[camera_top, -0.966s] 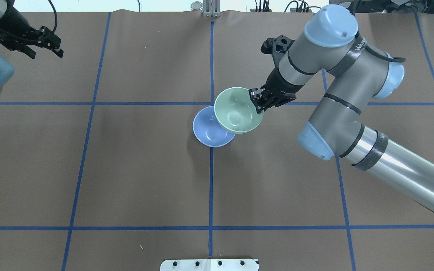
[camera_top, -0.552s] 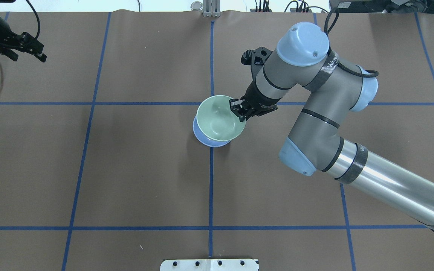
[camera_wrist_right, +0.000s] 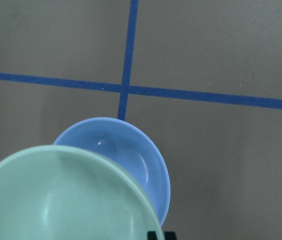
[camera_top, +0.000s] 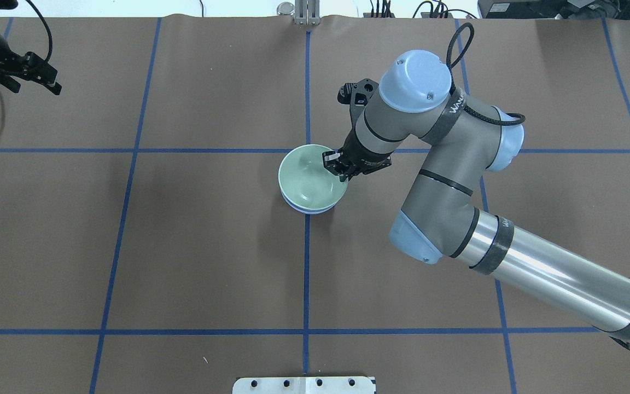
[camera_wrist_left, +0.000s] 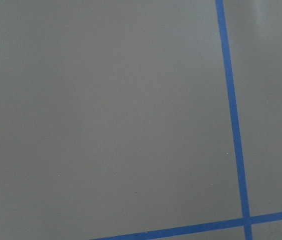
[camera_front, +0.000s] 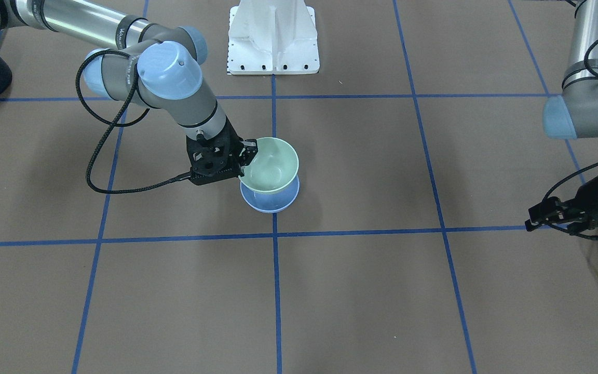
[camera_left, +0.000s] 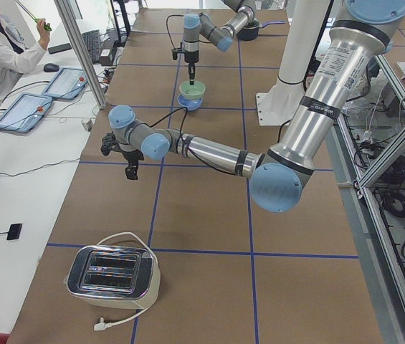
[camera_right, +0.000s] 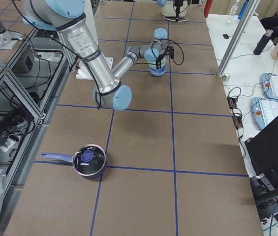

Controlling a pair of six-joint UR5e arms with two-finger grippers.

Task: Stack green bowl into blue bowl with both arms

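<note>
The green bowl (camera_top: 310, 178) hangs upright directly over the blue bowl (camera_top: 308, 210) at the table's middle, not yet inside it. Only the blue rim shows below it. My right gripper (camera_top: 336, 164) is shut on the green bowl's right rim. In the front-facing view the green bowl (camera_front: 273, 165) sits a little above the blue bowl (camera_front: 270, 203), with the right gripper (camera_front: 246, 151) on its rim. The right wrist view shows the green bowl (camera_wrist_right: 56, 200) overlapping the blue bowl (camera_wrist_right: 131, 150). My left gripper (camera_top: 36, 87) is open and empty at the far left edge.
A toaster (camera_left: 112, 276) stands at the table's left end. A dark pot with a blue-knobbed lid (camera_right: 87, 162) stands at the right end. The white pedestal base (camera_front: 274, 36) is at the robot's side. Blue tape lines cross the brown table (camera_top: 211, 262).
My right arm has carried the green bowl left and down until it is centred over the blue bowl. My left arm has drawn back toward the far left corner.
</note>
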